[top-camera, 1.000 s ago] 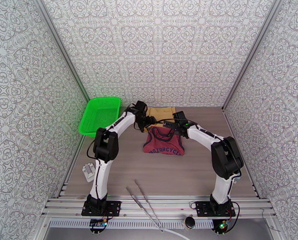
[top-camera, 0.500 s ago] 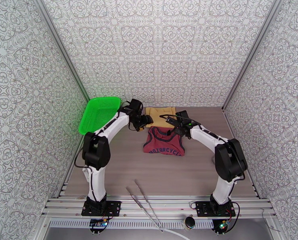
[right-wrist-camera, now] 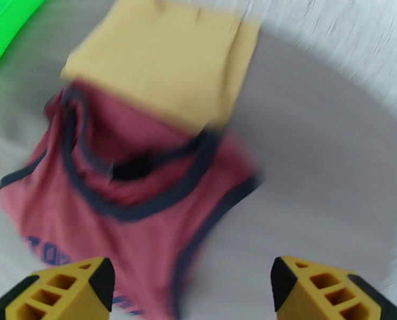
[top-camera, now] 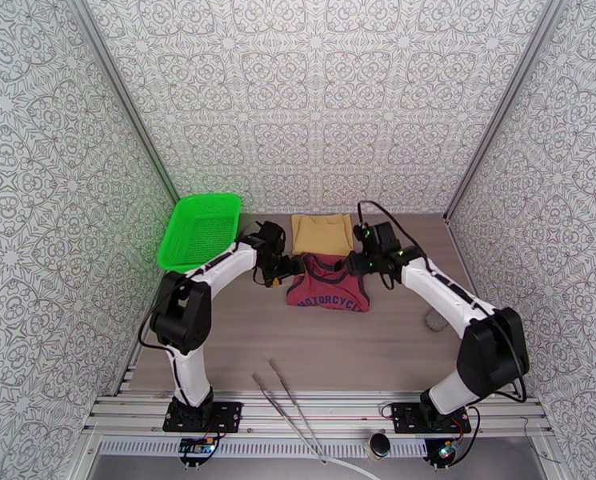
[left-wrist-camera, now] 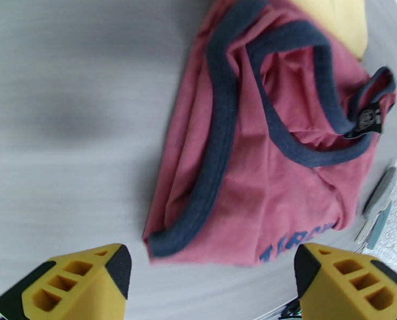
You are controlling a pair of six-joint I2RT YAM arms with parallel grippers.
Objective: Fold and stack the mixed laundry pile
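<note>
Jaws of left gripper (left-wrist-camera: 209,262) and right gripper (right-wrist-camera: 193,273) are spread wide, empty; maroon tank top (top-camera: 328,286) is laid near-to-far, neckline far.

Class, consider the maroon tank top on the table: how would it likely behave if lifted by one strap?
The maroon tank top would probably hang limp, since it lies in soft creases. It looks thin, so likely light for its size. Its navy trim loops loosely, so the body may sag and drag across the table.
</note>
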